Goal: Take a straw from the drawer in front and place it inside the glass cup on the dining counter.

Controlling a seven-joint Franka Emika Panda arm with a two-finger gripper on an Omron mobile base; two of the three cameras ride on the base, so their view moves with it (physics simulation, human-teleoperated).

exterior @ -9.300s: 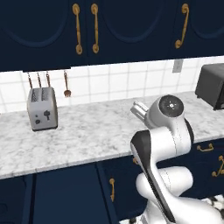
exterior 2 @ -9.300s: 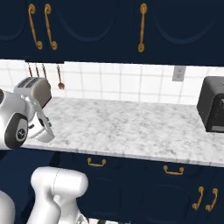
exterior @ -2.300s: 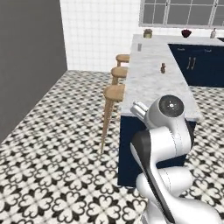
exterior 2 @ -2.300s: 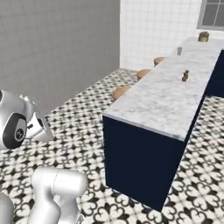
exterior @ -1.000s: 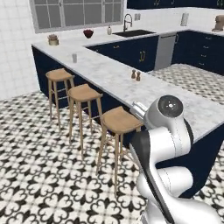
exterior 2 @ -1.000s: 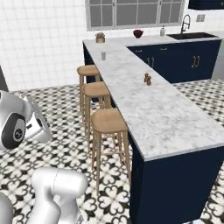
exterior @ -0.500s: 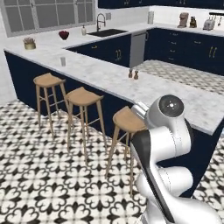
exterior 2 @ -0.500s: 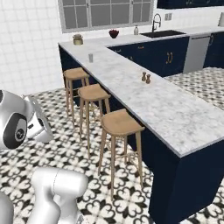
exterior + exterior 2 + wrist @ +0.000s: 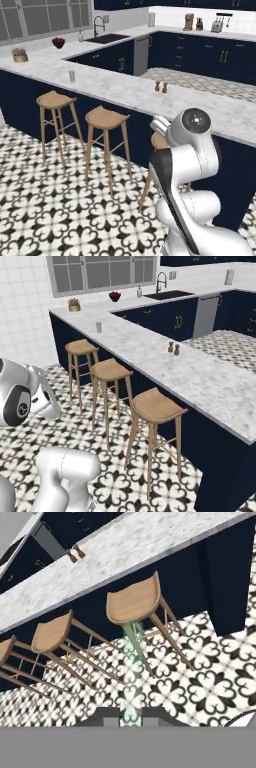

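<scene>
The gripper [image 9: 131, 721] is closed on the straw [image 9: 132, 662], a thin pale stick that runs up from between its fingertips toward the nearest wooden stool [image 9: 134, 603]. The glass cup [image 9: 72, 76] stands far off on the dining counter [image 9: 120, 87], toward its left end, above the row of three stools.

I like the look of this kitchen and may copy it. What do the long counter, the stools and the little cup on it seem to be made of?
The dining counter looks like polished white-grey marble, going by its veining, over a matte navy base. The stools look like light wood with a smooth finish: tan seats, slim legs. The glass cup seems clear greyish glass, though it is too small to be sure.
</scene>
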